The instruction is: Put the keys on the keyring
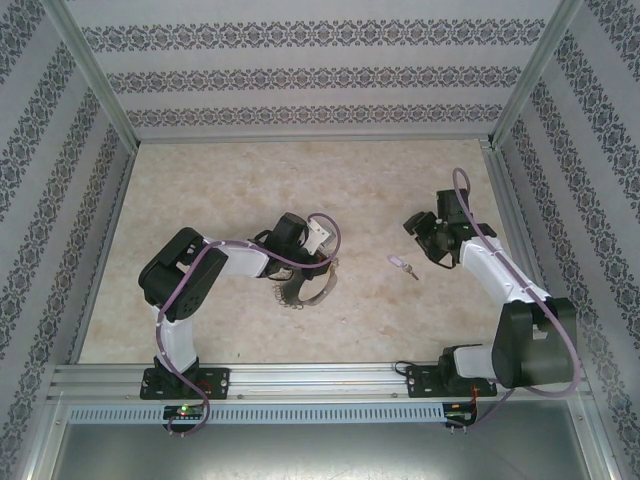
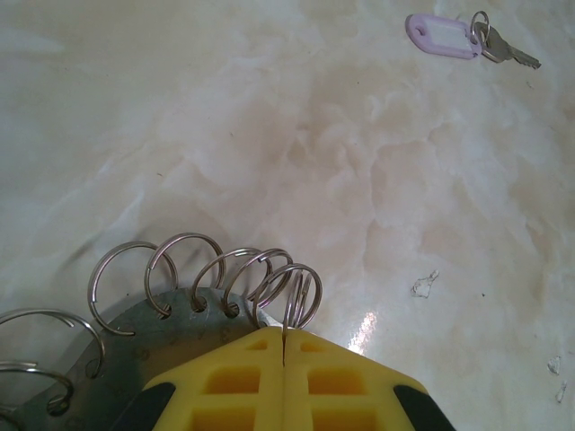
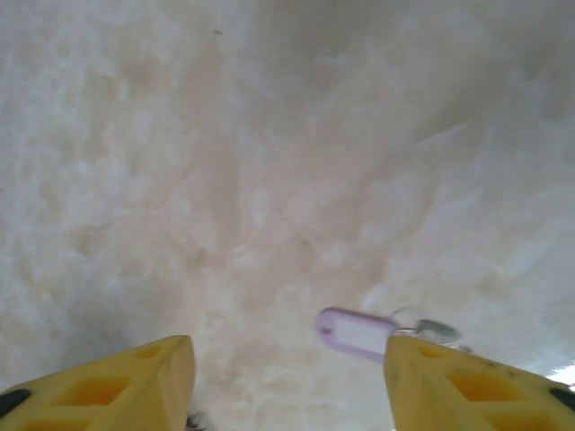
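The keyring [image 2: 135, 328] is a dark-grey hoop fringed with silvery loops [image 2: 193, 260]. It lies near the table's middle. My left gripper [image 2: 284, 337] is shut on one loop at the hoop's rim, its yellow fingers pressed together; from above it sits over the hoop [image 1: 305, 268]. One small silvery key [image 2: 510, 54] with a lilac tag [image 2: 440, 36] lies loose on the table [image 1: 403, 265]. My right gripper [image 3: 287, 386] hovers open just right of it [image 1: 422, 240]. The tag [image 3: 355, 332] shows on the table beside the right finger [image 3: 467, 386], and nothing is held.
The tabletop [image 1: 300, 180] is pale marbled stone, boxed in by patterned walls and metal posts [image 1: 95, 80]. An aluminium rail [image 1: 320, 380] with both arm bases runs along the near edge. Bare table lies between the hoop and the tagged key.
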Tool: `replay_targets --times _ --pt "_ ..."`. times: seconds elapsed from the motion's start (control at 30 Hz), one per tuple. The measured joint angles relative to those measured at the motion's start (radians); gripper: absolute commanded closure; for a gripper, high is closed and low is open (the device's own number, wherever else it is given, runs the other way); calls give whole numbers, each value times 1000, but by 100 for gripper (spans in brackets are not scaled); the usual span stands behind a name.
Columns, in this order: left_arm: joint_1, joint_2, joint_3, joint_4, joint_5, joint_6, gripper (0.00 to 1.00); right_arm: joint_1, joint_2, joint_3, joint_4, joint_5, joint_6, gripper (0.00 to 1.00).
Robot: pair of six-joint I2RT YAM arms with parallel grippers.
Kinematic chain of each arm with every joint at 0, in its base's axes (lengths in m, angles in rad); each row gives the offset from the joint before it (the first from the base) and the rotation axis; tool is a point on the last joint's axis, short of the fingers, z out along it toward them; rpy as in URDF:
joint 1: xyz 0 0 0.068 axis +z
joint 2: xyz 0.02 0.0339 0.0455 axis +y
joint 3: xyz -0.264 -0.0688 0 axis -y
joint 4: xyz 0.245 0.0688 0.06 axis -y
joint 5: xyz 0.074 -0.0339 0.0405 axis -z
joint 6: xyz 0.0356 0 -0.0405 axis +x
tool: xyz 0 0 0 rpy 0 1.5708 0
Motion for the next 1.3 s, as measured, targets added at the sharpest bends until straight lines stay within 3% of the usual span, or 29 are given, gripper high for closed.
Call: replay_targets --times 0.3,0.77,1.1,1.3 --pt "-13 0 3 -1 0 0 100 12 106 -48 -22 3 -22 58" --pt "-13 12 18 -4 0 0 100 37 219 -37 11 3 -23 61" --pt "-18 13 18 -3 0 0 100 45 246 -22 34 -2 -27 82" --pt "-18 13 18 -1 0 0 100 45 246 -22 34 -5 -30 81"
